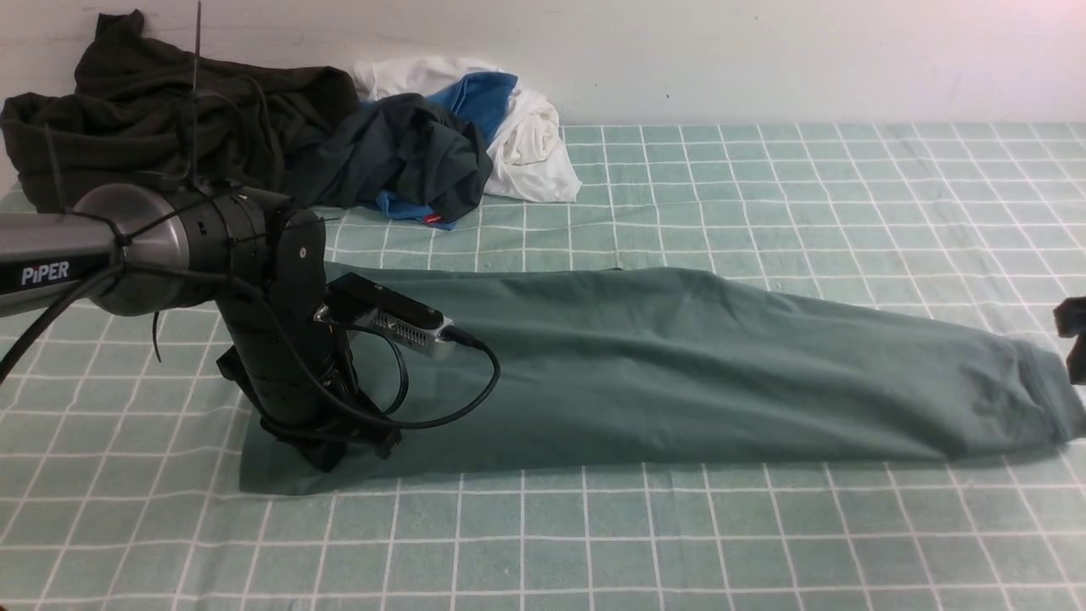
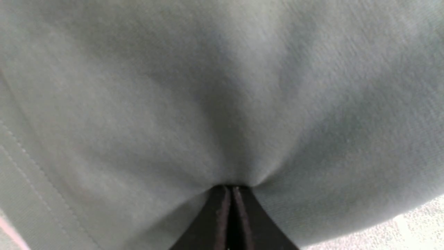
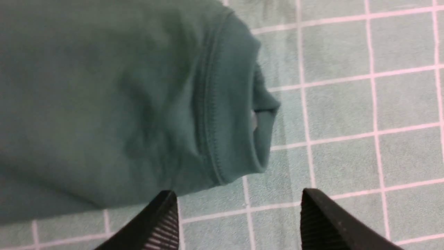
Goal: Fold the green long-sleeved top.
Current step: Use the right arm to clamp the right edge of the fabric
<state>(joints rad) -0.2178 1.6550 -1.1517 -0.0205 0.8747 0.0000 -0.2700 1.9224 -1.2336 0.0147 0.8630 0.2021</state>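
The green long-sleeved top (image 1: 679, 365) lies as a long flat band across the checked cloth, its cuffed sleeve end (image 3: 229, 104) pointing right. My left gripper (image 1: 339, 445) points down onto the top's near left corner. In the left wrist view its jaws are shut (image 2: 230, 189), and the green fabric (image 2: 222, 86) puckers in toward their tips. My right gripper (image 3: 239, 205) is open just beyond the cuff, with only tablecloth between its fingers. In the front view only a dark piece of the right gripper (image 1: 1073, 339) shows at the right edge.
At the back left, against the wall, are a very dark olive-black garment (image 1: 170, 110), a dark navy-grey garment with blue lining (image 1: 407, 161) and a white cloth (image 1: 534, 144). The green checked tablecloth (image 1: 764, 187) covers the whole table.
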